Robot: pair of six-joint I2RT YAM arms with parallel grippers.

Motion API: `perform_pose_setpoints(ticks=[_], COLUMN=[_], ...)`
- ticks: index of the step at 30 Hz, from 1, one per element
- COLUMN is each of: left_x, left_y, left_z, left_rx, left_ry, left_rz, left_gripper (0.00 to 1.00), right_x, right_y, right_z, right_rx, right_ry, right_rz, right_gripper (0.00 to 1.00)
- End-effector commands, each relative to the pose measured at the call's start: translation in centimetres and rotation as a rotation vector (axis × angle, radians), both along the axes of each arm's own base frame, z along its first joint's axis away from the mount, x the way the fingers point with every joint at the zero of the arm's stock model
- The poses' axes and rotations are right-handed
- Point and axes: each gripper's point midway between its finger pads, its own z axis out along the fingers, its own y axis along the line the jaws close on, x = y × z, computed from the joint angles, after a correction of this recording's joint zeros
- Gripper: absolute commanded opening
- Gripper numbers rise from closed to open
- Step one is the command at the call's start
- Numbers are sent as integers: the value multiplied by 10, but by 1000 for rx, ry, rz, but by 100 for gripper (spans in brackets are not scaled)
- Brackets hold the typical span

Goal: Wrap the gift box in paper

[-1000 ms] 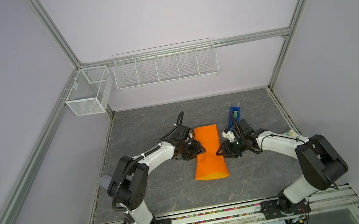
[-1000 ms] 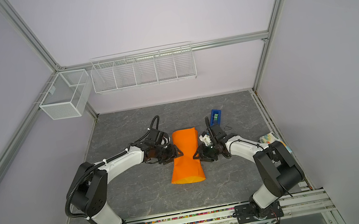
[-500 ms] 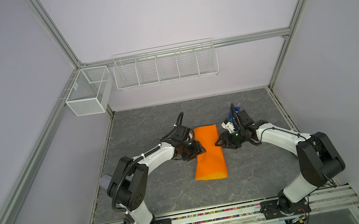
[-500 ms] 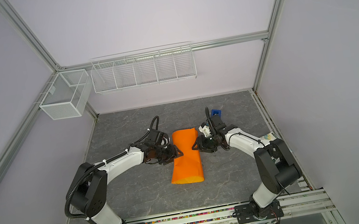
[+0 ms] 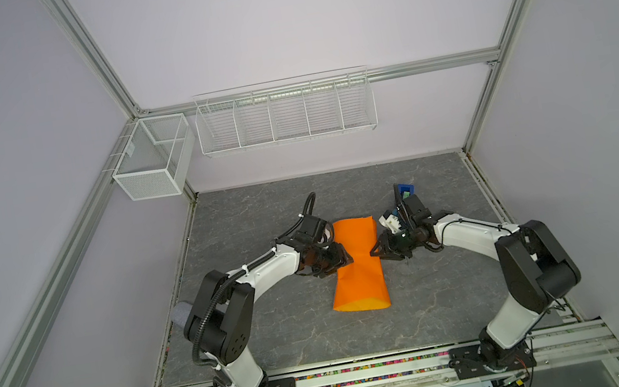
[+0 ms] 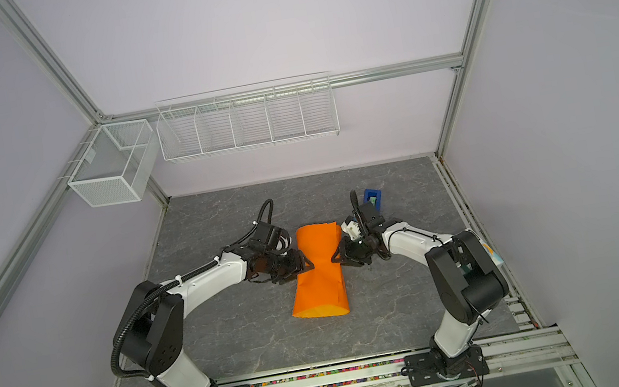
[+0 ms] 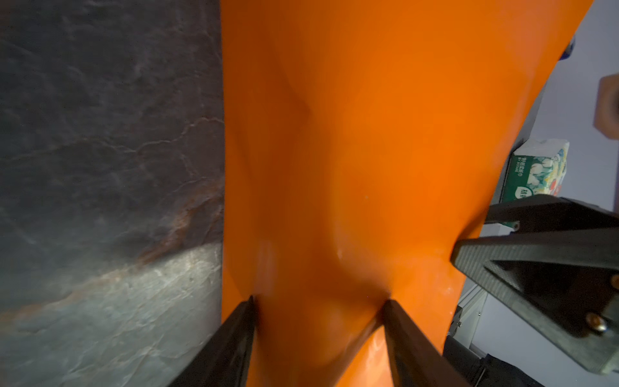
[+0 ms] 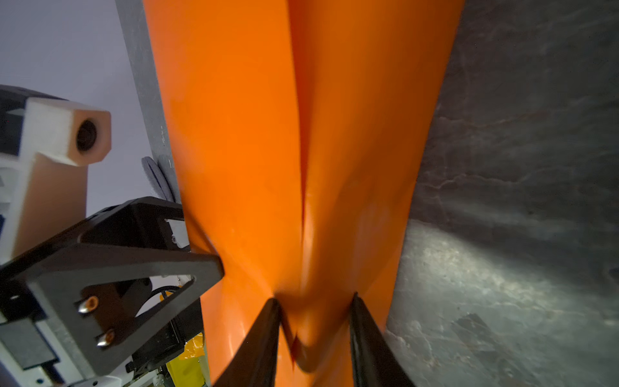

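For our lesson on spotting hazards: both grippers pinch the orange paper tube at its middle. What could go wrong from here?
1. The left gripper and right gripper squeeze the paper into a narrow waist; those creases could set or tear.
2. The tube's near end gapes open, so the wrap may spring loose on release.
3. The gift box is hidden inside; it could slide out unseen.

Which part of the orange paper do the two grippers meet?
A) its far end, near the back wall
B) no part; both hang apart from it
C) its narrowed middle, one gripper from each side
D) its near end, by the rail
C: in both top views the left gripper and the right gripper meet the paper at its pinched middle, from opposite sides.
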Motion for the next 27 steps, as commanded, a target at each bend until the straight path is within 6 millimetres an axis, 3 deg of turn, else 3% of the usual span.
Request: perform_pose_setpoints(ticks=[1,8,17,22,27], left_x=[2,16,22,5,-14], left_y=[49,66,68,51,22], left_z=[-30,-7,63,62,42], left_rx=[198,209,139,71,32], left_ry=[39,-20,-145,-107,-54], left_rz=[58,47,97,69,15], left_gripper=[61,61,63,60,42], right_x=[-26,-31,-32,-32,-32], right_y=[16,26,24,25,26], right_z=[-10,-28,-39,-41,-41], right_rx=[-12,-94,-129,-128,-128], right_ry=[75,122,136,138,138], right_rz=[-19,-170,-170,-156,-148], right_gripper=[32,27,26,26,26])
